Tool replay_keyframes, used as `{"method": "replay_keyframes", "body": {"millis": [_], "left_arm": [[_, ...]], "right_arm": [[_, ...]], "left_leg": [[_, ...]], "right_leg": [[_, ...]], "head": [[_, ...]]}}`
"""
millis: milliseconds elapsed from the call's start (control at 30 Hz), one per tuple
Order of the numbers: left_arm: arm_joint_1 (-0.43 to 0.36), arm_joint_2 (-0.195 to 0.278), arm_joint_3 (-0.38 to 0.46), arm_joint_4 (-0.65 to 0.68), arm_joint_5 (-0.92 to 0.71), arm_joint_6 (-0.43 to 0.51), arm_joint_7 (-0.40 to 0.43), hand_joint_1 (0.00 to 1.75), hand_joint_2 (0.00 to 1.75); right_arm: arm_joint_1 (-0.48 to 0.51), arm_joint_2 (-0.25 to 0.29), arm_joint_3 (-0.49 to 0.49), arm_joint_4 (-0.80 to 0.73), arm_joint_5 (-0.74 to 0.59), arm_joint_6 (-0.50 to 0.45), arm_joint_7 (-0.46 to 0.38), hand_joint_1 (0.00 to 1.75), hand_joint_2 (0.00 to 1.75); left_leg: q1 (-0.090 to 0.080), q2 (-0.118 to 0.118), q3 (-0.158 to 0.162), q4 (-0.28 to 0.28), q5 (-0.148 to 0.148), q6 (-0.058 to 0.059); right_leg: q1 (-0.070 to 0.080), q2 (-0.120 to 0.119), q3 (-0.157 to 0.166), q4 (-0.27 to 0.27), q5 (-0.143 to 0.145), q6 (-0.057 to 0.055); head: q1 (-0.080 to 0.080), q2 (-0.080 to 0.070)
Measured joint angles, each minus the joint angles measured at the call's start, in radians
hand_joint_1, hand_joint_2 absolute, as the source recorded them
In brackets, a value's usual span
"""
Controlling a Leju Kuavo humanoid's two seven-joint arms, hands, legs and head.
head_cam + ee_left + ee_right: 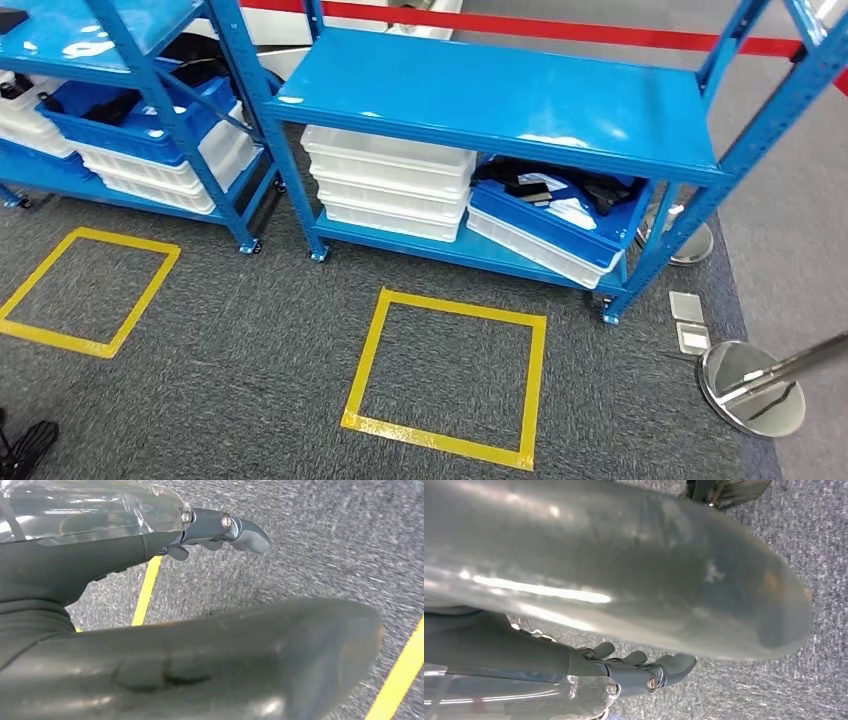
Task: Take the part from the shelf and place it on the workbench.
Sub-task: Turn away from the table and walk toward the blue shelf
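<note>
Black parts [548, 186] lie in a tilted blue bin [545, 222] on the lower level of the right blue shelf [500, 95]. More black parts [120, 100] fill a blue bin [150, 125] on the left shelf [130, 35]. My left hand [115, 555] hangs over the grey carpet, its fingers [225, 527] stretched out and its thumb [225, 655] apart, holding nothing. My right hand [549, 665] hangs the same way with its fingers [659, 672] extended and nothing in them.
Stacked white trays [390, 185] sit beside the tilted bin. Two yellow taped squares [445, 375] [90, 290] mark the carpet in front of the shelves. A chrome stanchion base [750, 390] stands at the right, and a red barrier belt [560, 28] runs behind the shelves.
</note>
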Motion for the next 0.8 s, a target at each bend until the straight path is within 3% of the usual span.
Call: {"method": "replay_keyframes", "body": {"millis": [67, 133, 233, 267, 300, 333, 433, 500, 567, 600, 667, 733, 800], "left_arm": [[-0.003, 0.0, 0.0, 0.0, 0.0, 0.0, 0.0, 0.0, 0.0], [-0.003, 0.0, 0.0, 0.0, 0.0, 0.0, 0.0, 0.0, 0.0], [0.0, 0.0, 0.0, 0.0, 0.0, 0.0, -0.001, 0.0, 0.0], [0.002, 0.0, 0.0, 0.0, 0.0, 0.0, -0.001, 0.0, 0.0], [0.003, 0.0, 0.0, 0.0, 0.0, 0.0, 0.0, 0.0, 0.0], [0.004, 0.0, 0.0, 0.0, 0.0, 0.0, 0.0, 0.0, 0.0], [0.003, 0.001, 0.0, 0.001, 0.001, 0.0, 0.0, 0.0, 0.0], [0.001, 0.001, 0.0, 0.002, 0.001, -0.001, 0.0, 0.0, 0.0], [-0.002, 0.0, 0.0, 0.002, 0.002, -0.001, 0.0, 0.0, 0.0], [-0.003, -0.001, 0.0, 0.002, 0.002, -0.002, 0.0, 0.0, 0.0], [-0.002, -0.004, 0.0, 0.003, 0.003, -0.003, 0.0, 0.0, 0.0], [0.0, -0.003, 0.0, 0.005, 0.003, -0.005, 0.0, 0.0, 0.0], [0.002, -0.003, 0.0, 0.006, 0.003, -0.006, 0.0, 0.0, 0.0]], "right_arm": [[0.001, 0.0, 0.0, 0.0, 0.0, 0.0, 0.0, 0.0, 0.0], [0.001, -0.001, 0.0, 0.0, 0.0, 0.0, 0.0, 0.0, 0.0], [-0.001, 0.0, 0.0, -0.001, 0.0, 0.0, 0.0, 0.0, 0.0], [-0.001, 0.0, 0.001, -0.001, 0.0, 0.0, 0.0, 0.0, 0.0], [0.0, 0.001, 0.001, -0.001, 0.0, 0.0, 0.0, 0.0, 0.0], [0.0, 0.001, 0.001, -0.001, 0.0, 0.0, 0.0, 0.0, 0.0], [0.0, 0.001, 0.002, -0.001, 0.0, 0.0, 0.001, 0.0, 0.0], [-0.002, 0.002, 0.007, -0.002, -0.001, 0.001, 0.005, 0.0, 0.0], [0.0, 0.002, 0.012, -0.002, -0.005, 0.001, 0.013, 0.0, 0.0], [0.002, 0.001, 0.015, -0.003, -0.008, 0.0, 0.018, 0.0, 0.0], [0.004, 0.0, 0.022, -0.003, -0.012, 0.0, 0.026, 0.0, 0.0], [0.001, -0.001, 0.031, -0.004, -0.013, 0.001, 0.031, 0.0, 0.0], [0.0, -0.001, 0.039, -0.006, -0.014, 0.001, 0.035, 0.0, 0.0]], "left_leg": [[0.002, 0.008, 0.008, -0.002, -0.004, -0.013], [0.006, -0.018, -0.001, 0.037, -0.035, -0.023], [0.002, -0.071, -0.092, 0.228, -0.127, -0.023], [0.0, -0.076, -0.124, 0.286, -0.143, -0.021], [-0.003, -0.079, -0.143, 0.311, -0.138, -0.017], [-0.006, -0.083, -0.143, 0.294, -0.11, -0.01], [-0.017, -0.13, -0.075, 0.1, 0.011, 0.021], [-0.02, -0.16, -0.05, 0.029, 0.028, 0.03], [-0.022, -0.154, -0.042, 0.012, 0.025, 0.032], [-0.02, -0.147, -0.037, 0.004, 0.028, 0.035], [-0.012, -0.129, -0.026, -0.017, 0.036, 0.04], [-0.009, -0.111, -0.022, -0.024, 0.038, 0.043], [-0.007, -0.094, -0.021, -0.023, 0.036, 0.042]], "right_leg": [[0.0, 0.018, -0.001, -0.003, 0.001, -0.016], [-0.001, 0.036, 0.002, -0.007, 0.003, -0.029], [0.002, 0.064, 0.003, -0.008, 0.003, -0.04], [0.005, 0.076, 0.004, -0.007, 0.003, -0.041], [0.008, 0.088, 0.005, -0.007, 0.002, -0.043], [0.012, 0.102, 0.008, -0.006, 0.002, -0.044], [0.019, 0.138, 0.016, -0.005, -0.001, -0.043], [0.017, 0.154, 0.012, -0.004, -0.002, -0.039], [0.013, 0.17, 0.008, -0.007, -0.001, -0.029], [0.012, 0.167, 0.008, -0.005, -0.004, -0.024], [0.014, 0.129, -0.01, 0.04, -0.036, -0.013], [0.008, 0.08, -0.067, 0.155, -0.099, -0.001], [-0.002, 0.065, -0.115, 0.251, -0.129, 0.011]], "head": [[-0.008, 0.0], [-0.016, 0.0], [-0.037, 0.0], [-0.042, 0.0], [-0.045, 0.0], [-0.048, 0.0], [-0.052, 0.0], [-0.052, 0.0], [-0.054, 0.0], [-0.056, 0.0], [-0.048, 0.0], [-0.033, 0.0], [-0.026, 0.0]]}}
